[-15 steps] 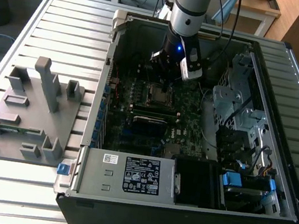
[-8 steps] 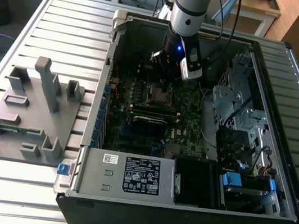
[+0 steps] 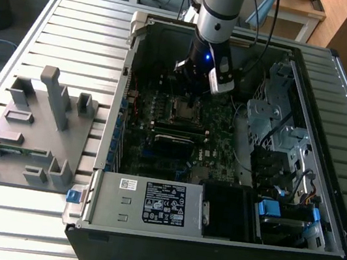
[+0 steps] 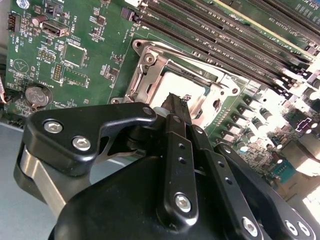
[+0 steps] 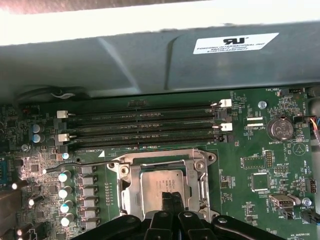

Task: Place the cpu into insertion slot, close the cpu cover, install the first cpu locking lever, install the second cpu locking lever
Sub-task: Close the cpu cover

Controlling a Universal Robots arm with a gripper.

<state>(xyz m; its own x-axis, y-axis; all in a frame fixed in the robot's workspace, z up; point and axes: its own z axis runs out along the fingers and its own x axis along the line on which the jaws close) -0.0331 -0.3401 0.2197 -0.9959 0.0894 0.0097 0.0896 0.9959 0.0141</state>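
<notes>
A: State of the jaws?
B: Narrow, shut tip to tip in both wrist views, with nothing pinched between them. Poised right over the cpu (image 5: 175,181); cannot tell whether touching its top or hovering just clear.
A: And the cpu itself?
B: Lies flat directly beneath the jaws, seated in the insertion slot (image 3: 177,109), dull metal top facing up.
A: Around that?
B: Framed on all sides of the tips by the cpu cover (image 5: 129,192). Appears to lie down flat around the chip, though hard to say for certain. Further out from the jaws, a thin wire lever (image 5: 75,164) running away from one corner of the frame, seemingly not tucked in.
A: Beyond?
B: Long black memory slots (image 5: 140,127) just past the frame, then the grey case wall (image 5: 150,70). Coin battery (image 5: 280,129) well off to one side of the jaws, on the green board (image 5: 240,200).
A: Handling?
B: Probably light, stiff and thin, with a smooth top likely slippery and underside contacts likely fragile. Best taken by two opposite edges, never squeezed across top and bottom. As for the cover, looks like thin, springy sheet metal. Best pressed on its free edge, away from the hinge.
</notes>
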